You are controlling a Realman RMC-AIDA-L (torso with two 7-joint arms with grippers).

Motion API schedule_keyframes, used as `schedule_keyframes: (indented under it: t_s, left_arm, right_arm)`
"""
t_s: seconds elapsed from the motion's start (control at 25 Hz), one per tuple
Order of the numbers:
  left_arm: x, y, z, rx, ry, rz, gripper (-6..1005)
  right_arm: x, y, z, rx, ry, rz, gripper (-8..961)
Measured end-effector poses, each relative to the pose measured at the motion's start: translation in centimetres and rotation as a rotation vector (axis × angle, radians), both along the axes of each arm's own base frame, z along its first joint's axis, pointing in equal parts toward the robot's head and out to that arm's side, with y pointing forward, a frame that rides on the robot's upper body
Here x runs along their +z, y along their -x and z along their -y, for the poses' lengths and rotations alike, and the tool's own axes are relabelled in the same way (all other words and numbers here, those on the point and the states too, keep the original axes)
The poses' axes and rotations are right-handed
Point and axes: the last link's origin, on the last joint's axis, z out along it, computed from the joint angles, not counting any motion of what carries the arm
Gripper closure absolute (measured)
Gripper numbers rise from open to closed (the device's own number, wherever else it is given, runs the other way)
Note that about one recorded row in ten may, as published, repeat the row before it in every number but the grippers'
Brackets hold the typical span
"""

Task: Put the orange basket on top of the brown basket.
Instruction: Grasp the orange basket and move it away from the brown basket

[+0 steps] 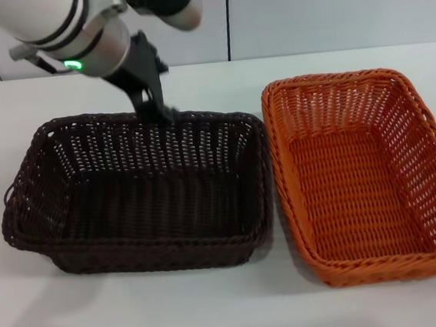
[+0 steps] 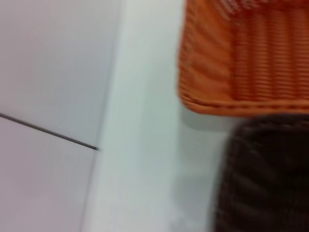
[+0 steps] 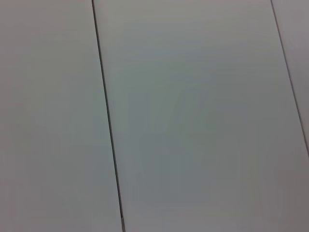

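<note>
The brown basket stands on the white table at the left, open side up. The orange basket stands right beside it on the right, their side rims nearly touching. My left gripper reaches down from the upper left to the middle of the brown basket's far rim. The left wrist view shows a corner of the orange basket and a corner of the brown basket side by side. My right gripper is out of view; its wrist view shows only wall panels.
The white table runs in front of and behind both baskets. A light panelled wall stands behind the table's far edge. The orange basket lies close to the view's right edge.
</note>
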Motion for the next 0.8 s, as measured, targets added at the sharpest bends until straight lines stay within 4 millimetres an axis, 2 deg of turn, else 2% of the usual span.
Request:
schedule_keyframes:
  t_s: [0.08, 0.2, 0.28, 0.36, 0.44, 0.52, 0.6, 0.68, 0.8]
  left_arm:
    - [1.0, -0.6, -0.3, -0.044, -0.091, 0.062, 351]
    - [4.2, -0.8, -0.9, -0.105, -0.375, 0.292, 320]
    - [6.7, 0.6, -0.8, -0.135, -0.594, 0.499, 313]
    - [8.4, 2.9, -0.2, -0.142, -0.763, 0.683, 306]
    - [10.0, 6.8, 1.5, -0.153, -0.961, 0.896, 270]
    - [10.9, 9.9, 3.2, -0.159, -1.079, 0.989, 235]
    - [10.9, 14.3, 5.2, -0.124, -1.191, 1.034, 199]
    - [10.3, 17.1, 6.1, -0.066, -1.231, 1.037, 199]
    - [8.7, 21.5, 7.5, 0.078, -1.265, 1.046, 199]
  right_arm:
    - [0.0, 0.0, 0.0, 0.001, 0.0, 0.0, 183]
    - [0.5, 0.5, -0.5, 0.025, -0.014, -0.01, 185]
    - [1.3, 1.5, -1.4, 0.078, -0.011, -0.015, 187]
    - [2.1, 3.1, -2.8, 0.147, 0.027, -0.029, 189]
    - [2.7, 4.7, -4.5, 0.2, 0.095, -0.056, 191]
    - [3.1, 6.8, -6.4, 0.245, 0.21, -0.072, 192]
    - [3.3, 9.2, -8.0, 0.274, 0.336, -0.065, 194]
    - [4.0, 11.9, -9.4, 0.28, 0.476, -0.051, 196]
    - [6.3, 16.4, -10.6, 0.27, 0.636, -0.027, 199]
